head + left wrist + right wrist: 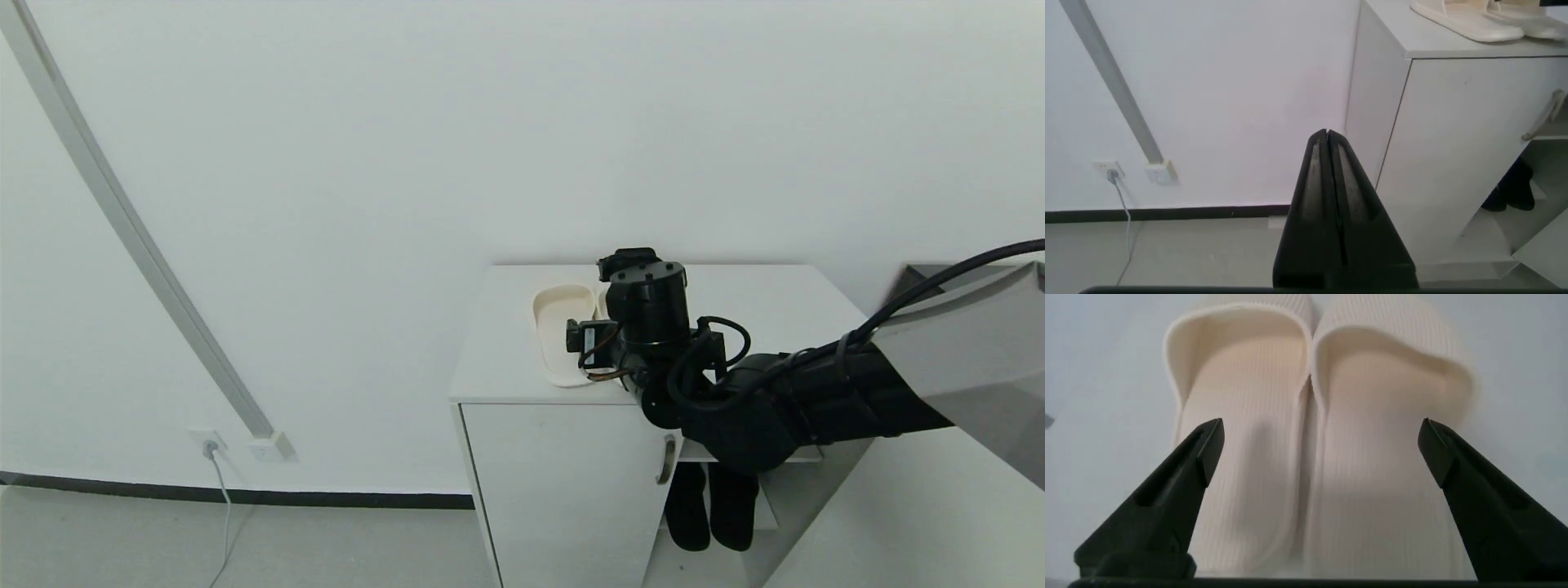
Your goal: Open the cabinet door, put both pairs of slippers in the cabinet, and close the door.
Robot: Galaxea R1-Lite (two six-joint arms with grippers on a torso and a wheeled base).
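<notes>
A pair of cream slippers lies side by side on top of the white cabinet. My right gripper hangs open just above the cream slippers, one finger on each outer side of the pair. A pair of black slippers stands on the lower shelf inside the cabinet, to the right of the left door, whose right edge with the handle stands off from the front. My left gripper is shut on nothing, low and left of the cabinet; the cream slippers sit on its top.
A white wall rises behind the cabinet. A grey conduit runs slantwise down the wall to sockets, and a cable hangs to the grey floor. The cabinet's right door is swung out beneath my right arm.
</notes>
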